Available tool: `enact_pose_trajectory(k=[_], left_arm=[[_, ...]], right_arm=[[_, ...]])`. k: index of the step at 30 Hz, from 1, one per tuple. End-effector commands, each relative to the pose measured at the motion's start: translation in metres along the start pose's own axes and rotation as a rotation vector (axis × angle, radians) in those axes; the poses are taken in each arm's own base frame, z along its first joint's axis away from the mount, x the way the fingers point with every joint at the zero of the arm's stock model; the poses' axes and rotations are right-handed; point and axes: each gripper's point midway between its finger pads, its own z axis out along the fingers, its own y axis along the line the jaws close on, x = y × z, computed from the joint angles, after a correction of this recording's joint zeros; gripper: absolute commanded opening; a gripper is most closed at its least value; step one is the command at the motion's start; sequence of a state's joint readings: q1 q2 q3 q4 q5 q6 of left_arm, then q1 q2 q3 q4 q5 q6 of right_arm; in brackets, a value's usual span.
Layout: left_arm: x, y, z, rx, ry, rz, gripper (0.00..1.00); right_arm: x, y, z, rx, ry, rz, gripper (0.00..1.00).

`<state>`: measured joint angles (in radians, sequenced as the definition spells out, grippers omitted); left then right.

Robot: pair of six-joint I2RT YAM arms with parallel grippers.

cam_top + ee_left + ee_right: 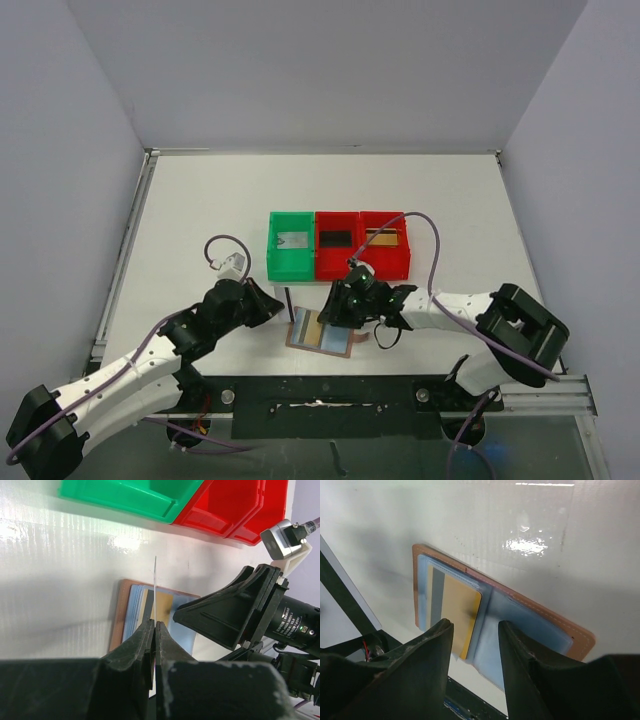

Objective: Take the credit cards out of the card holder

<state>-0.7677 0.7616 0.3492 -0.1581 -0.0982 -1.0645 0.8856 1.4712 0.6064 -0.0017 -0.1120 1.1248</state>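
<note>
The card holder lies open near the table's front edge, brown with pale blue sleeves. A gold-tan credit card with a grey stripe sits in its left sleeve. My left gripper is shut on another thin credit card, held upright and edge-on above the holder's left side. My right gripper is open over the holder's fold, with one finger on each side and nothing held. More cards lie in the bins: a silver-grey one, a black one and a gold one.
Three bins stand in a row just behind the holder: a green bin, a red bin and a second red bin. The two wrists sit close together by the holder. A black rail runs along the near edge.
</note>
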Motion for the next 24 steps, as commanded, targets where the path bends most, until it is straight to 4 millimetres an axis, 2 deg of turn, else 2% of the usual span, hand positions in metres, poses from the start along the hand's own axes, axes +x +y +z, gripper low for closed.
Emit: enact_pose_trajectory(k=[1, 4, 10, 13, 16, 18, 20, 22, 24], left_arm=[[-0.01, -0.015, -0.001, 0.054, -0.033, -0.006, 0.0], [-0.01, -0.024, -0.002, 0.095, -0.026, 0.013, 0.0], [-0.01, -0.049, -0.008, 0.224, -0.015, 0.029, 0.0], [-0.011, -0.061, -0.013, 0.281, -0.003, 0.023, 0.0], [-0.012, -0.078, -0.023, 0.392, 0.014, 0.016, 0.0], [-0.012, -0.082, -0.028, 0.438, 0.034, 0.018, 0.0], [-0.013, -0.085, -0.032, 0.492, 0.058, 0.014, 0.0], [-0.017, -0.089, -0.037, 0.565, 0.08, 0.003, 0.0], [-0.018, -0.095, -0.046, 0.649, 0.099, 0.0, 0.0]], right_arm=[[-0.02, 0.016, -0.014, -0.015, -0.065, -0.062, 0.44], [-0.029, 0.031, -0.024, -0.057, -0.108, -0.086, 0.46], [-0.05, 0.047, -0.05, -0.145, -0.237, -0.087, 0.64], [-0.064, 0.058, -0.066, -0.24, -0.315, -0.087, 0.67], [-0.074, 0.059, -0.079, -0.315, -0.406, -0.106, 0.7], [-0.081, 0.064, -0.092, -0.382, -0.46, -0.111, 0.72], [-0.086, 0.069, -0.104, -0.436, -0.487, -0.121, 0.73], [-0.086, 0.072, -0.112, -0.481, -0.467, -0.119, 0.8], [-0.085, 0.079, -0.116, -0.531, -0.426, -0.134, 0.8]])
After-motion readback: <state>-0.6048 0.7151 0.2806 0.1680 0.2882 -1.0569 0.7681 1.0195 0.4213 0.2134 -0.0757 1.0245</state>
